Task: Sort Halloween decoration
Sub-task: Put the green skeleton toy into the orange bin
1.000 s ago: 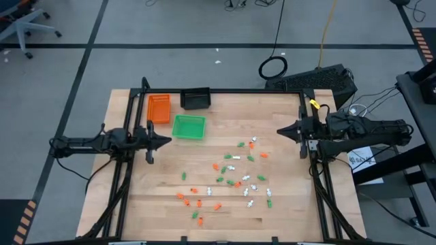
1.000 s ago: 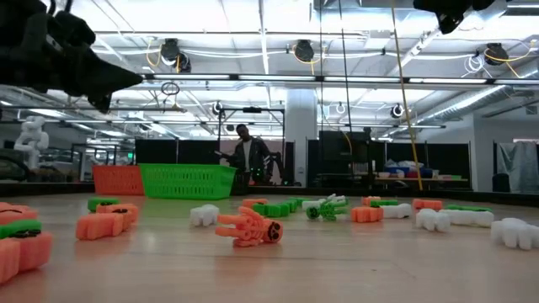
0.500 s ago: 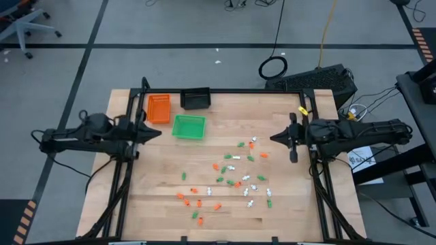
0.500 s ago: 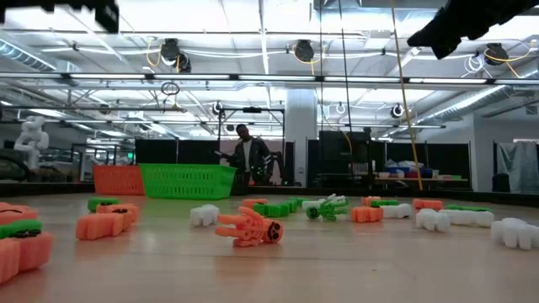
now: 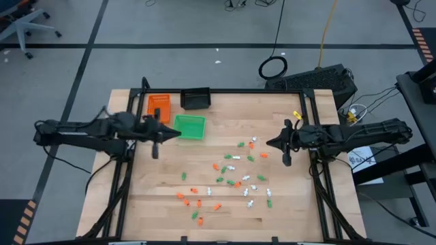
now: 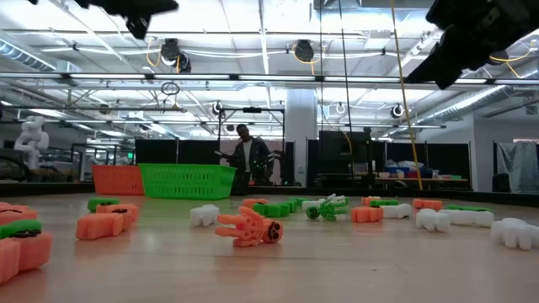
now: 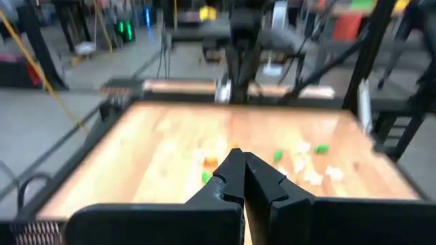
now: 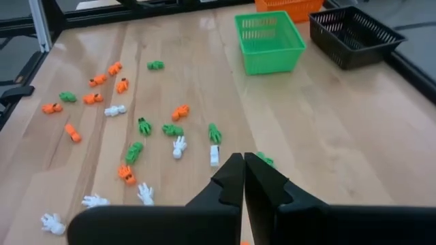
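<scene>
Both grippers, left [image 5: 178, 132] and right [image 5: 268, 143], are pinched together empty; descending like that beside the green tray [image 5: 189, 126] would just scatter the decoration pieces [image 5: 231, 182].

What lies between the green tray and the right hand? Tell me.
High view: bare table and a few scattered pieces between the green tray and the shut right hand; the other pieces lie nearer the front edge.

In the high view the pieces [image 5: 231, 178] are too small for their shapes to be told. The left wrist view is blurred, so the pieces on the table [image 7: 170, 143] show only as smears of colour. In the low view both arms are cut off by the top edge, and orange pieces [image 6: 17, 244] are cut by the left edge. The orange tray [image 8: 286, 5] is cut off in the right wrist view.
</scene>
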Tool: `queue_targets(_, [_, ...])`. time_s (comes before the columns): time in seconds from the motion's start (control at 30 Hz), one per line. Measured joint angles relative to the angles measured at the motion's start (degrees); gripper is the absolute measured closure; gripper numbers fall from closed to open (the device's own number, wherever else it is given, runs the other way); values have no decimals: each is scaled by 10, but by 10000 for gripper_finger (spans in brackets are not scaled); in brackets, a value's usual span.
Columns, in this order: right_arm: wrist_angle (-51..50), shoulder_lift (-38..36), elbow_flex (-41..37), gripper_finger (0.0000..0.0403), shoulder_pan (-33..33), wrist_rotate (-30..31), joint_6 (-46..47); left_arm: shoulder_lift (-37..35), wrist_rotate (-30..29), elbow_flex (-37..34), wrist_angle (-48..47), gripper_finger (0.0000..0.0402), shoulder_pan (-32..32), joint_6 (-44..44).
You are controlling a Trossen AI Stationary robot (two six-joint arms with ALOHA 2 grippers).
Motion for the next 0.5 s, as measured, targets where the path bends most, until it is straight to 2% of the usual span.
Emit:
queue_targets(0.2, [38, 19, -14, 403, 0, 5, 25, 74, -7, 0, 13, 401, 0, -1])
queue_targets(0.3, [58, 35, -14, 403, 0, 38, 37, 102, -12, 0, 20, 401, 0, -1])
queue_targets(0.5, [109, 75, -14, 403, 0, 48, 23, 146, -16, 0, 29, 401, -2, -2])
